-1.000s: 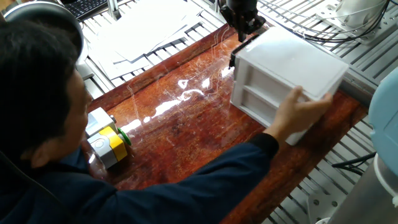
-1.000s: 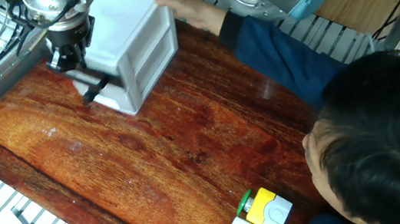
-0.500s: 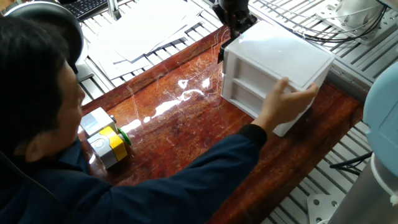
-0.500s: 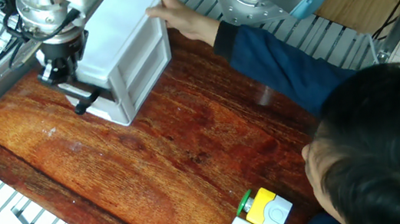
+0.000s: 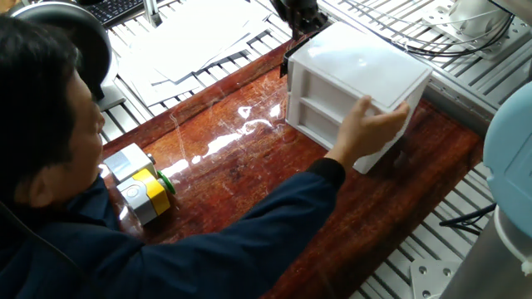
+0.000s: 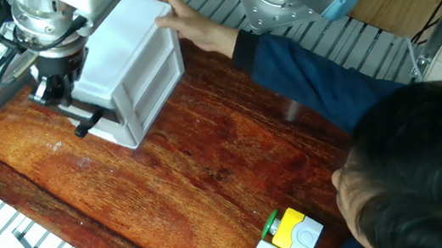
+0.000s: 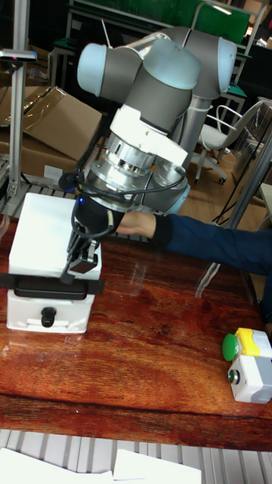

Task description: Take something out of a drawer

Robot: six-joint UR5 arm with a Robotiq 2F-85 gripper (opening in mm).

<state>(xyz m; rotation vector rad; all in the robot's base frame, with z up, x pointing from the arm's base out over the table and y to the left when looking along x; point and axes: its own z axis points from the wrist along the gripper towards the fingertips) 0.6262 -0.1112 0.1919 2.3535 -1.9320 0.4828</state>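
The white two-tier cabinet (image 5: 366, 66) (image 6: 120, 43) (image 7: 41, 234) stands on the wooden table. Each drawer (image 5: 324, 90) sits pushed in, so its inside is hidden. The something is out of view. My gripper (image 7: 83, 265) (image 6: 53, 82) points down at the cabinet's end face. Its fingertips are right at a black handle bar (image 7: 51, 286) (image 6: 88, 124) across that face. Whether the fingers clamp the bar is unclear. In one fixed view the cabinet hides only a little of the gripper (image 5: 298, 21).
A person's hand (image 5: 370, 129) (image 6: 181, 18) grips the cabinet's far corner, with the arm stretched across the table. A grey-and-yellow block with a green knob (image 5: 141, 187) (image 6: 287, 235) (image 7: 249, 367) sits near the person. Papers (image 5: 199, 41) lie beyond the table edge.
The cabinet, the person's hand on it and my gripper have all shifted together along the table, toward the papers. The grey-and-yellow block has stayed put.
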